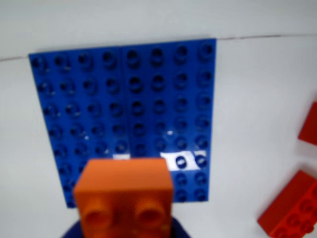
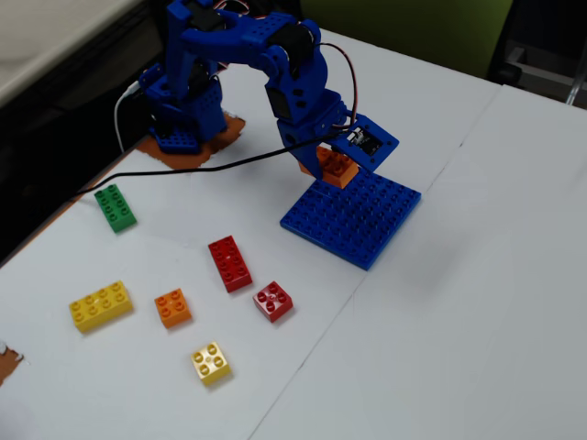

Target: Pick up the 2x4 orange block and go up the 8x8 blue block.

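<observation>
I have the 2x4 orange block (image 2: 334, 166) clamped in the gripper (image 2: 323, 165) — in the fixed view it hangs under the blue arm (image 2: 275, 55), over the edge of the 8x8 blue block (image 2: 353, 216) that faces the arm's base, and I cannot tell whether it touches the studs. In the wrist view the orange block (image 1: 124, 196) fills the bottom centre, seen end-on: two studs face the camera, and its long axis lies level, running down the picture toward the gripper, more or less square to the plate's near edge. The fingers themselves are mostly hidden behind the brick, only a dark blue sliver showing beneath it. The baseplate lies flat near the middle of the white table (image 2: 477, 302), one corner pointing toward the table's near edge in the fixed view. Spare bricks sit well apart toward the table's left side — a green brick (image 2: 115, 207), a yellow oblong brick (image 2: 100, 305), a small orange brick (image 2: 172, 308), a red oblong brick (image 2: 229, 263), a small red brick (image 2: 273, 301) and a small yellow brick (image 2: 211, 363).
</observation>
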`<action>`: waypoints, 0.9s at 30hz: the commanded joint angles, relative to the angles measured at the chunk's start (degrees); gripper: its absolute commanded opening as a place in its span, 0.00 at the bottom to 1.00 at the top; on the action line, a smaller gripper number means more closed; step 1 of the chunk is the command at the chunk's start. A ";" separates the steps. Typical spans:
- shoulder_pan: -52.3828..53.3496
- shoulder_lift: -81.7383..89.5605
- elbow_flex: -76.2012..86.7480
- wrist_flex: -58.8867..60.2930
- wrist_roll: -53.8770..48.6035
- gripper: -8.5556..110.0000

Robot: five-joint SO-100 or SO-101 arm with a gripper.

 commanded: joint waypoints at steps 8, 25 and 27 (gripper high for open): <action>0.53 -1.49 -5.10 -1.41 0.62 0.07; 0.44 -2.37 -6.77 -1.14 1.32 0.07; 0.53 -2.20 -6.77 -1.14 1.32 0.07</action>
